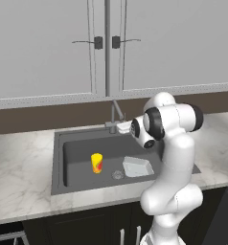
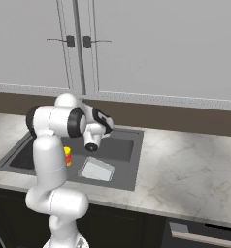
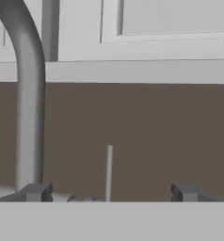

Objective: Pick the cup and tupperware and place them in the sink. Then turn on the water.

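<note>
The yellow cup [image 1: 96, 163] with its red patch stands upright in the dark sink [image 1: 58, 162], left of the drain. The pale tupperware [image 1: 137, 167] lies on the sink floor to the right of the drain. From the right base view the cup [image 2: 67, 155] peeks out beside the arm and the tupperware [image 2: 97, 170] sits in the sink [image 2: 122, 145]. My gripper [image 1: 121, 127] is level with the faucet's [image 1: 117, 112] base at the back of the sink. In the hand view the gripper [image 3: 111, 193] is open wide, with the thin faucet lever [image 3: 109, 172] upright between the fingertips [image 3: 36, 192] and the curved spout [image 3: 27, 94] to the left. No water runs from the faucet.
Marble counter [image 1: 20, 167] surrounds the sink on both sides. Grey wall cabinets [image 1: 49, 48] hang above a brown backsplash [image 3: 147, 132]. A round metal drain [image 1: 117, 174] sits mid-basin. The arm's elbow stands over the sink's right front edge.
</note>
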Controlling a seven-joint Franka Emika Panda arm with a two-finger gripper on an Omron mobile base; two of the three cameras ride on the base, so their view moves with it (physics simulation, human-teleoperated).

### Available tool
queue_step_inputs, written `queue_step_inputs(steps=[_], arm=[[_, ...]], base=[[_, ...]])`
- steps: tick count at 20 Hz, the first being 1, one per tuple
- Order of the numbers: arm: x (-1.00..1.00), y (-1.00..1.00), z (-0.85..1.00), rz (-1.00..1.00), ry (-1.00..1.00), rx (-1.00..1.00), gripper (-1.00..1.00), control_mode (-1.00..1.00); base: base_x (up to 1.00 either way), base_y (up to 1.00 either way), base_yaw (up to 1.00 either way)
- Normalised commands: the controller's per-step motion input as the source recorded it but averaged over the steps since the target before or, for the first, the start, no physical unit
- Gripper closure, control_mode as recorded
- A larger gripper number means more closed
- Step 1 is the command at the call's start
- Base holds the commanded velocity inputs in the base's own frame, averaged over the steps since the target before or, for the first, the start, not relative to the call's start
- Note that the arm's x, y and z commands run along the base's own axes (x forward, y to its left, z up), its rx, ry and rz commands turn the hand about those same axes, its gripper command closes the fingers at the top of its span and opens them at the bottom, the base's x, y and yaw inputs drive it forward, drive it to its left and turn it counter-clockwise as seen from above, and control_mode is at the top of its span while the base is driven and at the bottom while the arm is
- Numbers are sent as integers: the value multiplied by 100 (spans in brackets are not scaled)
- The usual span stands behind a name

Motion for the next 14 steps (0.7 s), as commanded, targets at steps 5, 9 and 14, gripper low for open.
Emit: queue_step_inputs(steps=[5,9,14], arm=[[7,1,0,-3,0,0,-100,-100],[7,4,0,-3,0,0,-100,-100],[3,10,0,-2,0,0,-100,-100]], base=[[0,0,0],[0,0,0],[0,0,0]])
